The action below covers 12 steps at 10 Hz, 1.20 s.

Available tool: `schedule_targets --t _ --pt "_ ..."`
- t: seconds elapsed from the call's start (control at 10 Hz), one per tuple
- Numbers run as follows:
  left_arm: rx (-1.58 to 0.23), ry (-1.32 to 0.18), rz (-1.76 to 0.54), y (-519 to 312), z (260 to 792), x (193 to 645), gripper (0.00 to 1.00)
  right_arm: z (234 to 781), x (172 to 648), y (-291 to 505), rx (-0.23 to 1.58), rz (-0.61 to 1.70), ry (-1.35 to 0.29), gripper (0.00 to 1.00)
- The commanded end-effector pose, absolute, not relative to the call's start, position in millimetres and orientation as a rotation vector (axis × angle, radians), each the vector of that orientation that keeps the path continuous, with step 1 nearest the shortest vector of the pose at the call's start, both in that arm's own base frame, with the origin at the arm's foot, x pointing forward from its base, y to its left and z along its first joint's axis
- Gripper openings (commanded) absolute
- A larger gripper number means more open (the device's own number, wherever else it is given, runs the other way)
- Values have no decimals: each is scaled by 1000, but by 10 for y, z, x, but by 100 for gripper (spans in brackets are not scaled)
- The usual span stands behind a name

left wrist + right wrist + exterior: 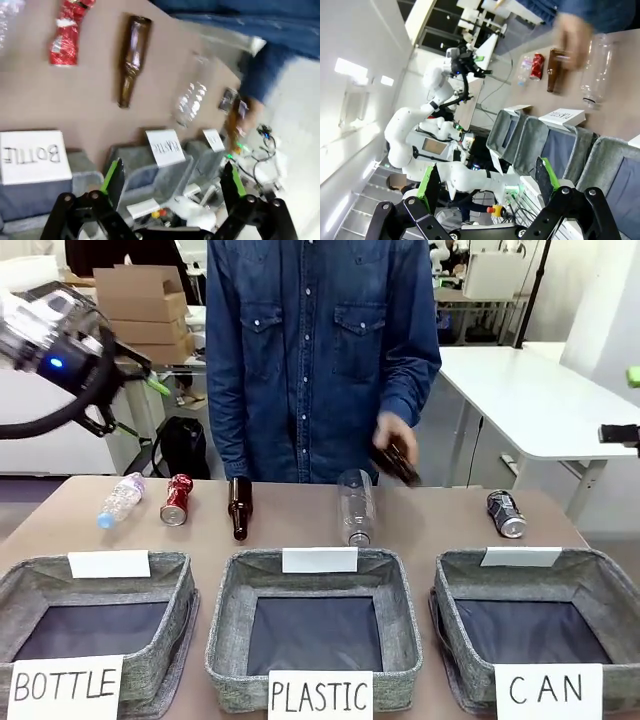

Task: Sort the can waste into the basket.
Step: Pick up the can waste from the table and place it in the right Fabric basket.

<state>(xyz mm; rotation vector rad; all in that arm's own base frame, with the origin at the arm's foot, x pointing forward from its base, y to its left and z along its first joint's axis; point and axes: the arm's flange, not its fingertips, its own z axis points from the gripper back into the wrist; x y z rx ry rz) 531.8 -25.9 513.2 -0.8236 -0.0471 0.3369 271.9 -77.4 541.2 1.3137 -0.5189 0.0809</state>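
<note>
Basket (612, 578) signed CAN, left arm (48, 338) raised high — fingers (112, 176) apart

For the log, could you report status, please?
Left gripper, right gripper open, empty. Red metal can, black metal can outside grey fabric CAN basket. Person's hand near brown table.

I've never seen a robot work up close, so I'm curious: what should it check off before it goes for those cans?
1. Cans located: the red can and the black can lie on their sides on the table: ok.
2. CAN basket has nothing in it or over it: ok.
3. Left end effector open, holding nothing: ok.
4. Right end effector open, holding nothing: ok.
5. Work area free of people: not ok. The person's hand is over the table's far edge with a brown bottle, blurred.
</note>
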Motion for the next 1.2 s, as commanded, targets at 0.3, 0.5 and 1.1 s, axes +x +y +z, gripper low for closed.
schedule_targets --t 0.3,0.5,1.1 --pt "-488 41 509 -591 4471 6019 100 5442 2764 -766 1326 104 -546 100" --pt "-459 15 401 -545 4482 5705 100 5442 2764 -766 1326 104 -546 100" --pt "-280 6 294 -607 3805 6278 100 5442 2764 -766 1326 104 -546 100"
